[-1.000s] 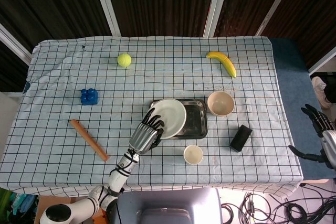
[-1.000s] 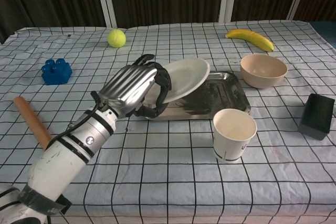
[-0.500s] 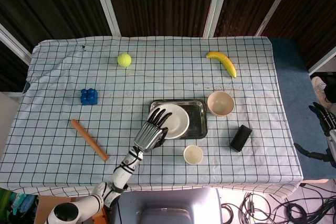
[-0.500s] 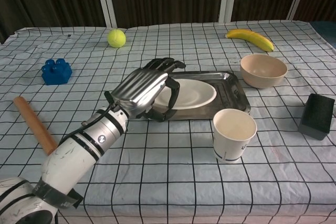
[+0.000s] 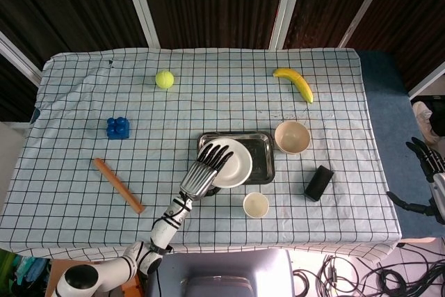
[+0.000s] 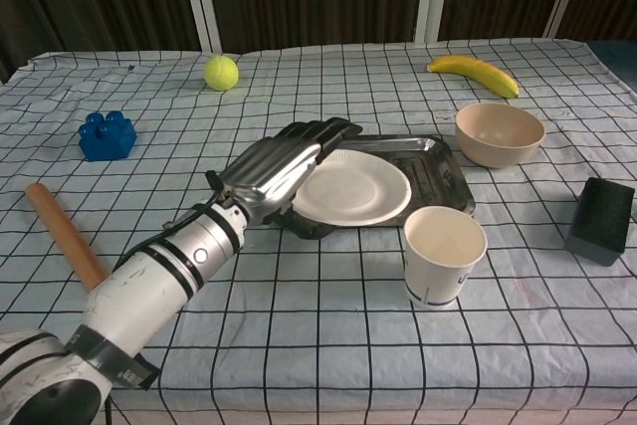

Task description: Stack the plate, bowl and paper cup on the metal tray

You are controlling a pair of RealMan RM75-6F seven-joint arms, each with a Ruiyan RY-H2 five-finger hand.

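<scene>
The white plate (image 5: 235, 163) (image 6: 356, 188) lies flat on the metal tray (image 5: 264, 158) (image 6: 438, 171), covering its left part. My left hand (image 5: 207, 170) (image 6: 279, 166) rests at the plate's left rim with its fingers stretched out over the edge, gripping nothing that I can see. The beige bowl (image 5: 292, 137) (image 6: 500, 132) stands just right of the tray. In front of the tray, the paper cup (image 5: 256, 204) (image 6: 444, 254) stands upright. My right hand (image 5: 427, 172) hangs off the table's right side, fingers apart and empty.
A black box (image 5: 318, 182) lies right of the cup. A banana (image 5: 295, 83) is at the back right, a tennis ball (image 5: 164, 78) at the back left. A blue block (image 5: 118, 127) and a wooden stick (image 5: 118, 185) lie to the left.
The plate went from tilted in my left hand to lying flat on the tray. The hand's fingers have straightened over its rim. The right hand barely shifted.
</scene>
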